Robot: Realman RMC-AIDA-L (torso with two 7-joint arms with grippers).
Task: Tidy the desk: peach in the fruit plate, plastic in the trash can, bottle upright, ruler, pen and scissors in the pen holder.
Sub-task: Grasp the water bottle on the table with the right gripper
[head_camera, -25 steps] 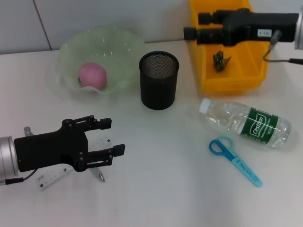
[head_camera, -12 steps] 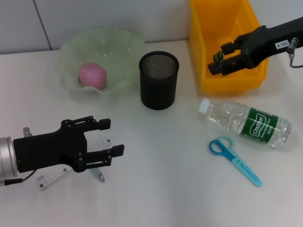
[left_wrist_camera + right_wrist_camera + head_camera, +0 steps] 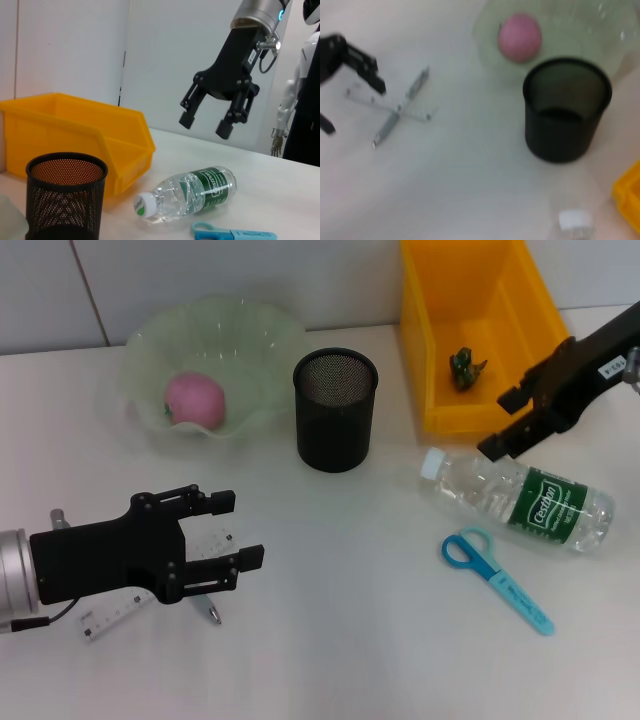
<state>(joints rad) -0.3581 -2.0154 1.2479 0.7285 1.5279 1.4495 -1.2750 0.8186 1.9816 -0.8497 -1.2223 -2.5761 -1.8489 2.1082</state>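
The pink peach [image 3: 195,400] lies in the green fruit plate [image 3: 260,340]. A scrap of green plastic [image 3: 466,367] sits inside the yellow bin [image 3: 440,390]. The clear bottle [image 3: 515,500] lies on its side, cap toward the black mesh pen holder [image 3: 335,410]. My right gripper [image 3: 498,425] hangs open just above the bottle, seen also in the left wrist view as the right gripper [image 3: 205,125] over the bottle [image 3: 190,192]. Blue scissors [image 3: 495,578] lie in front of the bottle. My left gripper [image 3: 240,528] is open, low over the crossed ruler [image 3: 367,97] and pen [image 3: 395,112].
The pen holder [image 3: 65,195] stands between the plate and the yellow bin [image 3: 75,135]. A white wall runs behind the desk. Bare tabletop lies between the left gripper and the scissors [image 3: 235,233].
My right gripper has swung from above the yellow bin down and forward to just over the lying bottle. The left arm has stayed put.
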